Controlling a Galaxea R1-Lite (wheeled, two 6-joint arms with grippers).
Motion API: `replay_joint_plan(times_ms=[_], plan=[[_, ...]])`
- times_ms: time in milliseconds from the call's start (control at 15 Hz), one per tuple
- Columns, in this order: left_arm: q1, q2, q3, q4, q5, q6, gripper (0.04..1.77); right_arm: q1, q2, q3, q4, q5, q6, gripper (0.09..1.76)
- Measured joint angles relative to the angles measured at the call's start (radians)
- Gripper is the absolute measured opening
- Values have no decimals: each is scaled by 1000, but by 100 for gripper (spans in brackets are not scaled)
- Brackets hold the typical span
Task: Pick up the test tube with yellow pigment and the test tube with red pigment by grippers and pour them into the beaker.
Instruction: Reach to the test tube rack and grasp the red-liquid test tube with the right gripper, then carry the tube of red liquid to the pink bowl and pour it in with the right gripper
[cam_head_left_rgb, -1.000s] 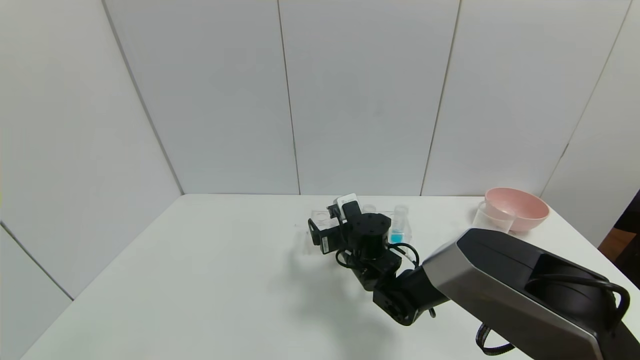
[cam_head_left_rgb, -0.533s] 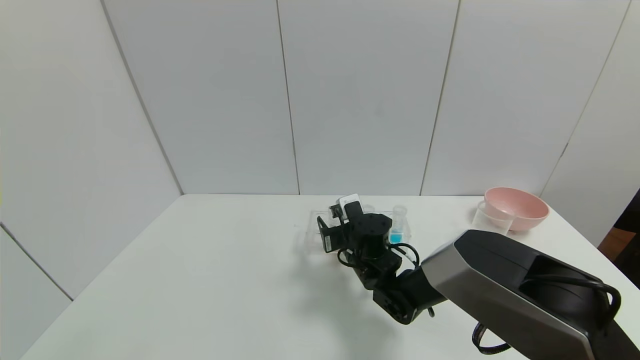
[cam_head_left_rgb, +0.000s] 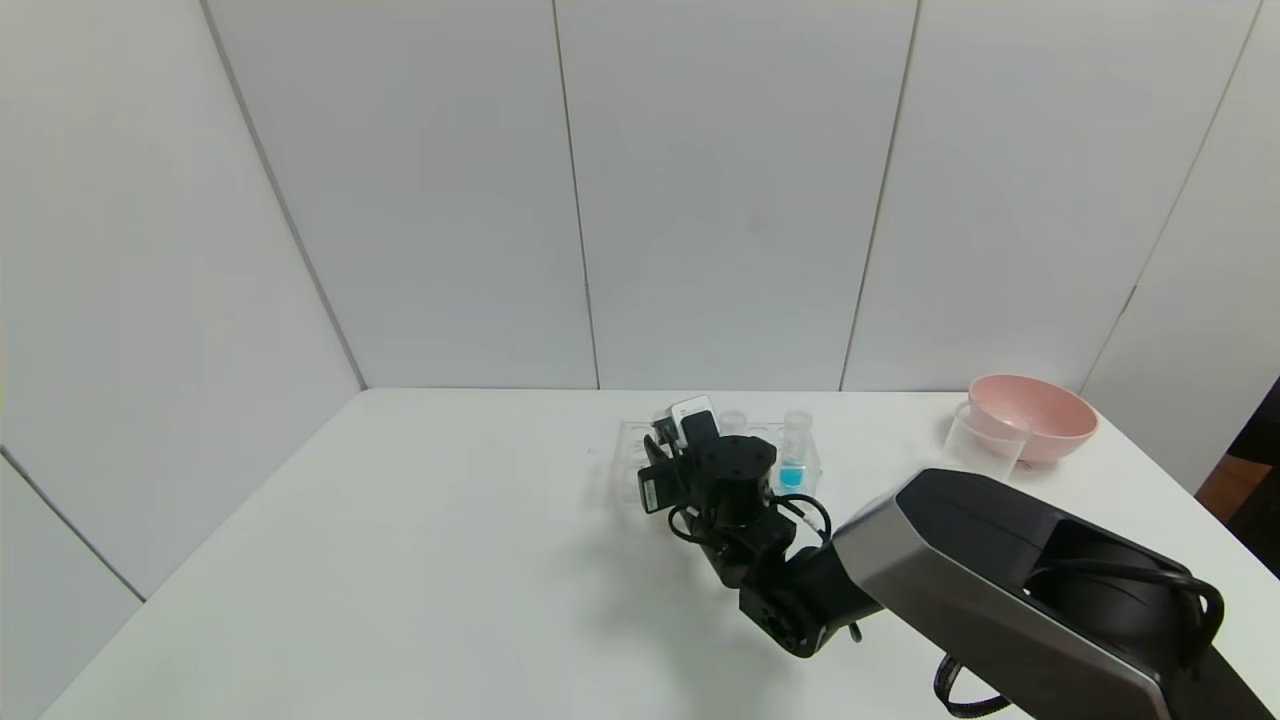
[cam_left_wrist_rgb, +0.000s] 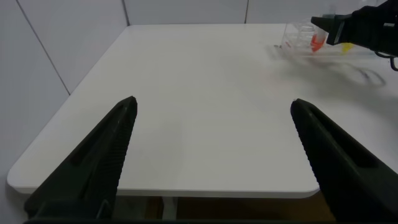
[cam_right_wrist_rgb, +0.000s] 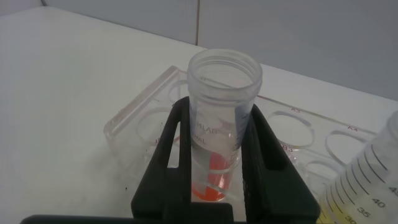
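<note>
While the right end effector clasped the clear plastic test tube with red pigment, upright in its clear rack mid-tabletop, a skewed lift risked dragging that rack or spilling the neighbouring yellow-tipped tube; the left end effector gaped wide, far off.

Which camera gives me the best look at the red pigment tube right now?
The right wrist view: the test tube with red pigment stands upright in the clear rack, between the right gripper fingers. The left wrist view shows only a distant orange-red speck. In the head view the arm hides it.
</note>
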Motion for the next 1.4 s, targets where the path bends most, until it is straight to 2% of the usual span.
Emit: replay_joint_plan(times_ms=[600, 1400], plan=[[0, 0, 0, 0, 0, 0, 176, 17, -26, 8, 2, 1, 2, 52], [0, 0, 0, 0, 0, 0, 176, 36, -264, 131, 3, 6, 10, 52]])
